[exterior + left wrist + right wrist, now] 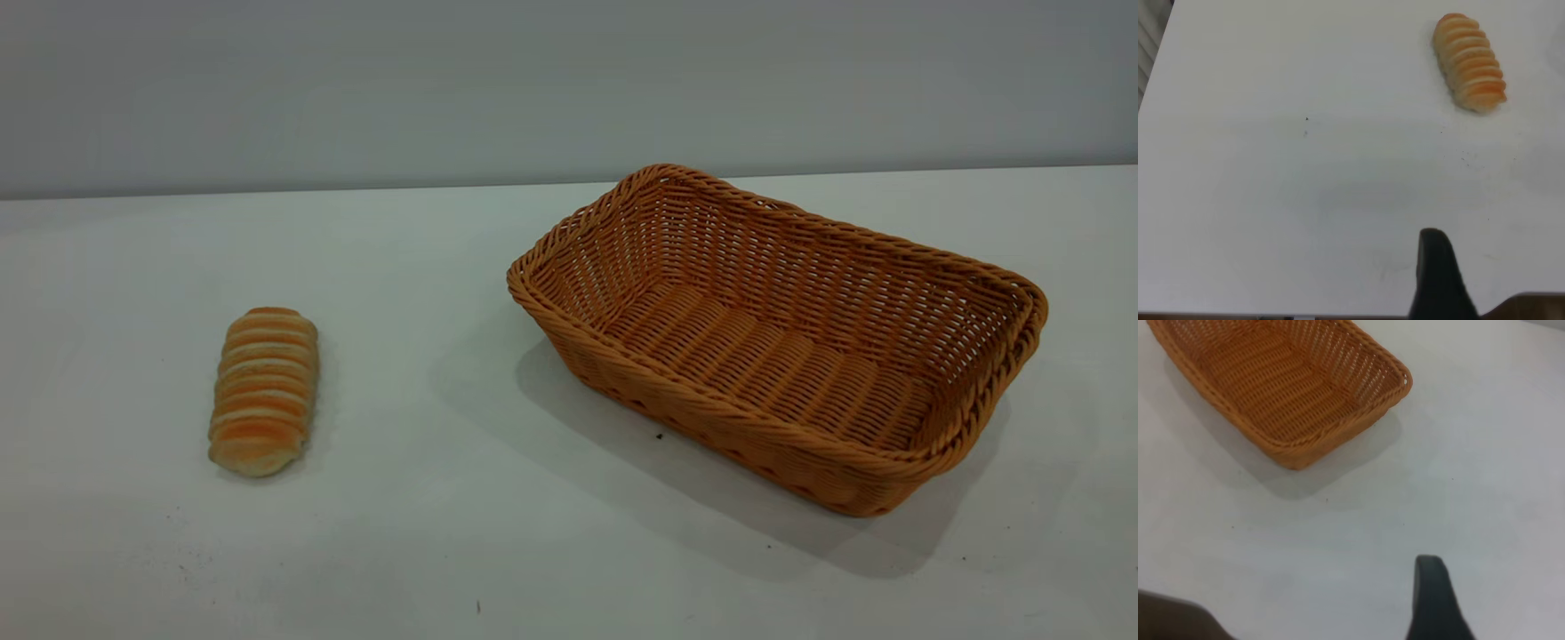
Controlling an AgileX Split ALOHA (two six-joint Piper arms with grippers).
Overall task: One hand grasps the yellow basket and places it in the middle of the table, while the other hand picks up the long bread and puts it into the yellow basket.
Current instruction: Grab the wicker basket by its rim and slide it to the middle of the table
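White table (pixel 462 533), wide and plain, with a few small dark specks, and behind it a grey wall (pixel 569 89).

Nearest on the left side: the long bread (pixel 264 389), lying flat on the table, striped orange-brown and cream across, one pale end turned to the camera. Lies alone, well apart from the basket.

Farther back and toward the right: the yellow basket (pixel 987 356), large, rectangular, of orange-tan wicker with a braided rim and open-weave sloping sides. Stands upright on the table, set at an angle to the table edge, with nothing inside. Casts a soft shadow on the near side.

Neither arm visible in the exterior view. From the left wrist view: only one dark finger (pixel 1438 277) of the left gripper seen over bare table, far from the bread (pixel 1469 61); impossible to tell if the fingers are apart or together. From the right wrist view: the same, one dark finger (pixel 1435 600) of the right gripper above bare table, with the basket (pixel 1298 447) well apart from it; perhaps spread, but cannot tell from one finger.
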